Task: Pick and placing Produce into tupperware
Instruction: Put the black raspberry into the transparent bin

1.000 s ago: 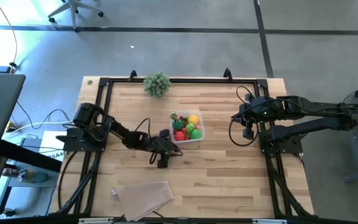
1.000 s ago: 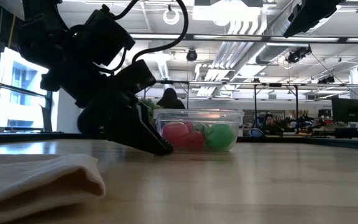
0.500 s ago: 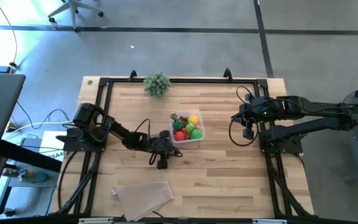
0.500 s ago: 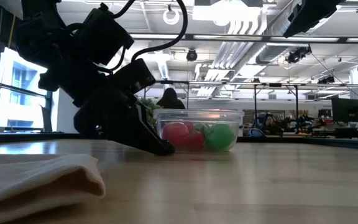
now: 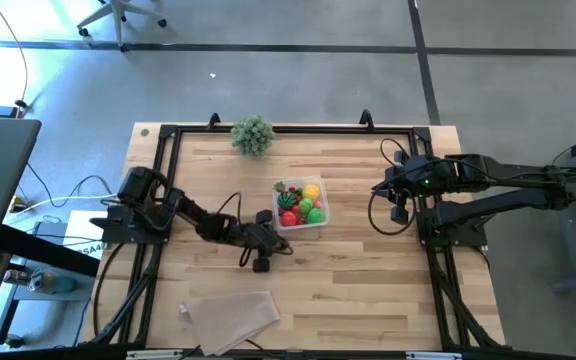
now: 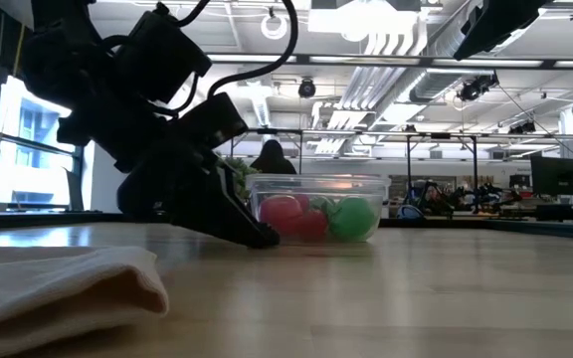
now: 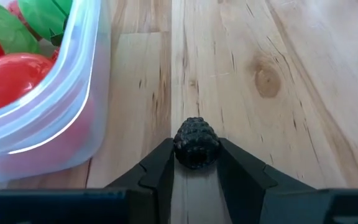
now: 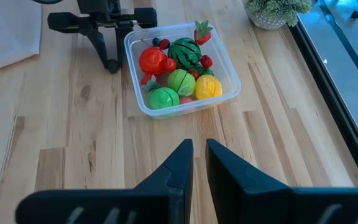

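Note:
The clear tupperware [image 5: 301, 205] stands mid-table, filled with red, green and yellow toy produce and a striped dark green melon [image 8: 184, 51]. My left gripper [image 7: 196, 163] is low on the table just off the tupperware's near left corner, shut on a small dark bumpy berry [image 7: 196, 143]. It also shows in the low view [image 6: 259, 237] and the high view [image 5: 284, 246]. My right gripper [image 8: 196, 149] waits shut and empty, high at the table's right side [image 5: 400, 212]. My left gripper pinches the dark berry by its two opposite sides [image 7: 180, 148] between its two fingertips. The fingers slant down from the table's left. In the low view the fingertips [image 6: 265, 239] are down at the table top; whether the berry rests on the wood cannot be told.
A bushy grey-green plant [image 5: 252, 134] stands at the far edge. A folded beige cloth [image 5: 230, 312] lies near the front edge, left of centre. Bare wood lies right of the tupperware and in front of it. A black frame [image 5: 168, 135] runs round the table.

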